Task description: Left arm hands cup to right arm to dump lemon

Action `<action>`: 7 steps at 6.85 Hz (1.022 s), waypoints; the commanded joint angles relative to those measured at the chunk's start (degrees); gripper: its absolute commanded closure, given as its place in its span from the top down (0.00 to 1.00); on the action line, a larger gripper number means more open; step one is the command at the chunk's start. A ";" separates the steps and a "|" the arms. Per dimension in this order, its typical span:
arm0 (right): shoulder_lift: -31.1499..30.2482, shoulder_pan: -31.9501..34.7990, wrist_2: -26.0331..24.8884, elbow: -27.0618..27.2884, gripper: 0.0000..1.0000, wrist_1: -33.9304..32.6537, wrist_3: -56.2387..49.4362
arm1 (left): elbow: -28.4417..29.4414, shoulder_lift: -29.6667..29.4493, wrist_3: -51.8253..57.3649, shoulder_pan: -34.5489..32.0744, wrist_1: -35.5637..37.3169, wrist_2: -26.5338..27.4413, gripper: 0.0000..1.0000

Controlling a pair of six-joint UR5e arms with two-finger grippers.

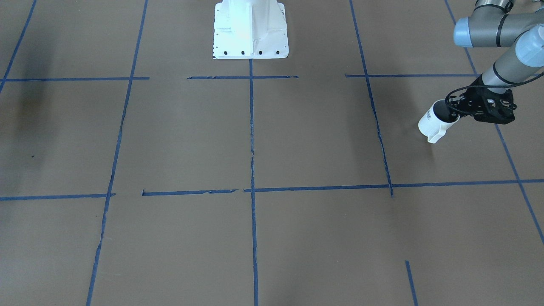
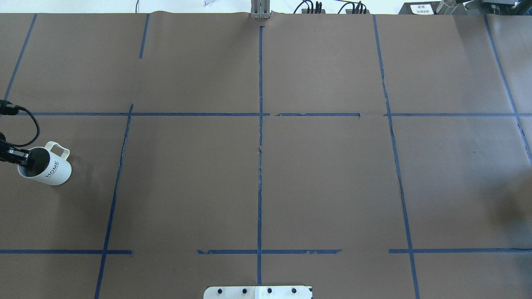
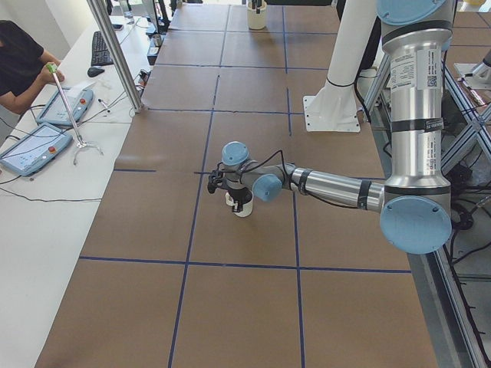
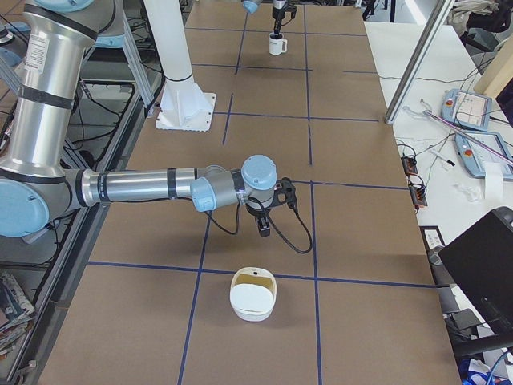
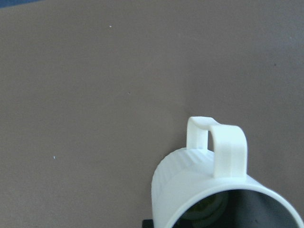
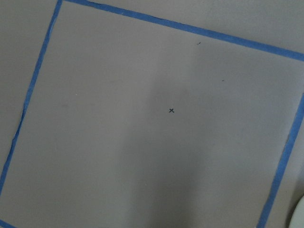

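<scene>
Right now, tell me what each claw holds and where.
Left claw grips the cup by its rim; the right claw holds nothing.

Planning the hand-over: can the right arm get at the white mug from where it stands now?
Probably not. The white mug is at the table's far left end, the left pincer at its rim; the right arm hangs over the opposite end near a cream tub. Nothing blocks the way, only distance.

Brown table (image 2: 324,178) with a blue tape grid (image 2: 260,166), a white tub (image 4: 252,297) (rounded corners) just beside one line.
</scene>
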 commanded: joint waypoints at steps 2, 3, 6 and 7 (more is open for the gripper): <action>15.33 -10.39 -3.86 -0.03 1.00 0.11 17.13 | -2.75 -6.07 -21.56 -0.48 1.16 2.26 0.00; 21.13 -15.65 -9.89 0.67 1.00 0.20 25.81 | -5.37 -9.14 -27.80 -0.39 5.69 2.17 0.00; 31.73 -37.78 -44.54 7.24 1.00 0.11 41.27 | -10.93 -31.14 -37.78 6.85 35.94 2.34 0.00; 34.60 -42.29 -50.76 7.01 1.00 0.11 43.37 | -9.80 -40.11 -46.84 10.73 43.89 2.26 0.00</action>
